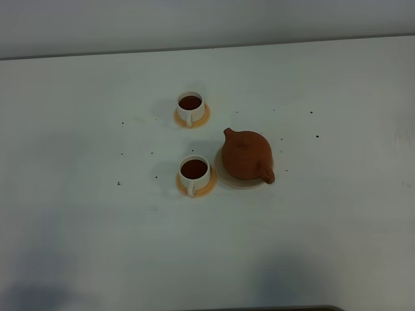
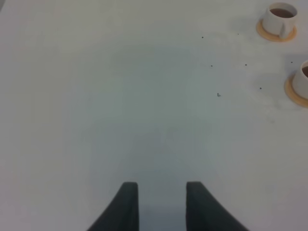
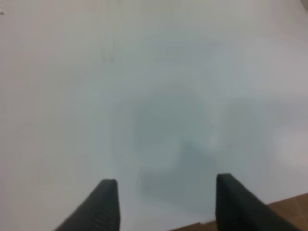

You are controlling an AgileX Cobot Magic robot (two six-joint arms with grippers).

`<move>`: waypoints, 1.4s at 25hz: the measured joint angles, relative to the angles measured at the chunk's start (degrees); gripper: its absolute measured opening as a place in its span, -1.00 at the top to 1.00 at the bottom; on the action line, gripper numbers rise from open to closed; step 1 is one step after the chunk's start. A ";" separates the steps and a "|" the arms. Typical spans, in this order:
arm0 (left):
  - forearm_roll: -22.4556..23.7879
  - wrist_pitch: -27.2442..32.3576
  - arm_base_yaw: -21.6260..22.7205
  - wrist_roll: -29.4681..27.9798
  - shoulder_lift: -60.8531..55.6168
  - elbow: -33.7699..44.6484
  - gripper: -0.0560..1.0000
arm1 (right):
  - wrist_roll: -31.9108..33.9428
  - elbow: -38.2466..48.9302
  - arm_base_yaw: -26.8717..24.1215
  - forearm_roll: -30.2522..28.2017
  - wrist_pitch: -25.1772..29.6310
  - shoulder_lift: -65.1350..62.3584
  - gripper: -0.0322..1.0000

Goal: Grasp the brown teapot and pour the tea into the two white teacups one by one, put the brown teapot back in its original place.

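Note:
The brown teapot (image 1: 246, 155) sits upright on its beige coaster (image 1: 228, 178) at the table's middle, spout to the far left, handle to the near right. Two white teacups on orange saucers stand left of it: the far one (image 1: 190, 106) and the near one (image 1: 194, 172), both holding dark tea. Both cups also show in the left wrist view, the far cup (image 2: 279, 18) and the near cup (image 2: 302, 81). My left gripper (image 2: 161, 190) is open and empty over bare table. My right gripper (image 3: 166, 185) is open and empty near the table's front edge. Neither gripper shows in the high view.
The white table (image 1: 97, 227) carries a few small dark specks (image 1: 118, 183) left of the cups. Its brown front edge (image 3: 288, 209) shows in the right wrist view. A grey wall runs behind the table's far edge (image 1: 207, 45).

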 joint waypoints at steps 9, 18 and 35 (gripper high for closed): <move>0.00 0.00 0.00 0.06 0.00 0.00 0.43 | 0.00 0.01 0.00 0.00 0.00 -4.53 0.09; 0.00 0.00 0.00 0.06 0.00 0.00 0.43 | 0.00 0.01 0.00 0.00 0.00 -6.67 0.09; 0.00 0.00 0.00 0.06 0.00 0.00 0.43 | 0.00 0.12 0.00 0.00 0.04 -14.38 0.09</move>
